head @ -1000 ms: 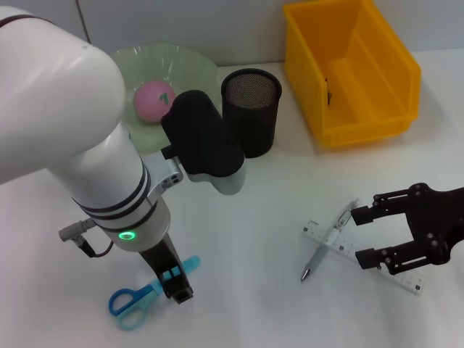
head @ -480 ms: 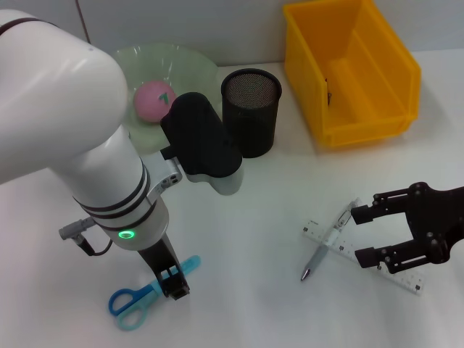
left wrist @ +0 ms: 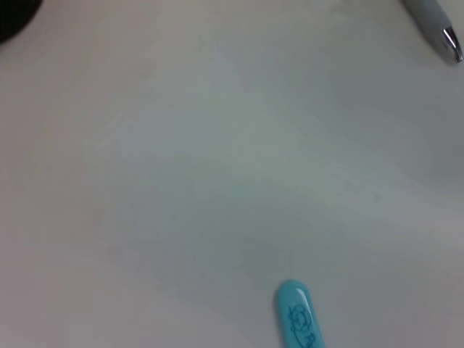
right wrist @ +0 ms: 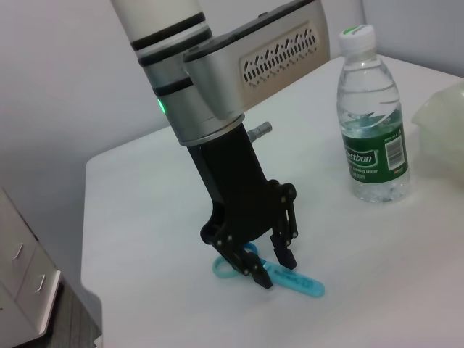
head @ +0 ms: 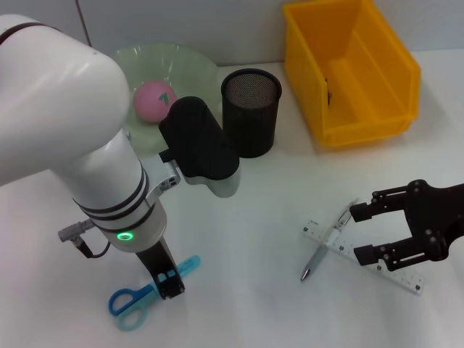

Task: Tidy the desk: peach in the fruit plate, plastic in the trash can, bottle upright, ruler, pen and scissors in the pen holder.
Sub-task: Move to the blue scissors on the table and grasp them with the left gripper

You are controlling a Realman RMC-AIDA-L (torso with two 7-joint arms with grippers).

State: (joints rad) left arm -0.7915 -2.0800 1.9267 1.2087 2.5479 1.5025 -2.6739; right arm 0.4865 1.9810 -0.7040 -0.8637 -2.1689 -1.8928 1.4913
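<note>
Desk (head: 246, 217) with yellow bin (head: 353, 69) far right | left gripper (right wrist: 270, 267) lowered over blue scissors (head: 134, 299) near left, jaws apart astride the blades, none clamped | step judged: scissors pickup; closing and lifting to mesh holder (head: 250, 110) needed | right gripper (head: 360, 232) held open by ruler (head: 359, 255) and pen (head: 326, 246) | scissors partly hidden.

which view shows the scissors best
The right wrist view: the scissors lie flat on the table, the left gripper straddling them with open jaws. In the head view the scissors are partly hidden behind the left gripper. The left wrist view catches only their light blue tip.
</note>
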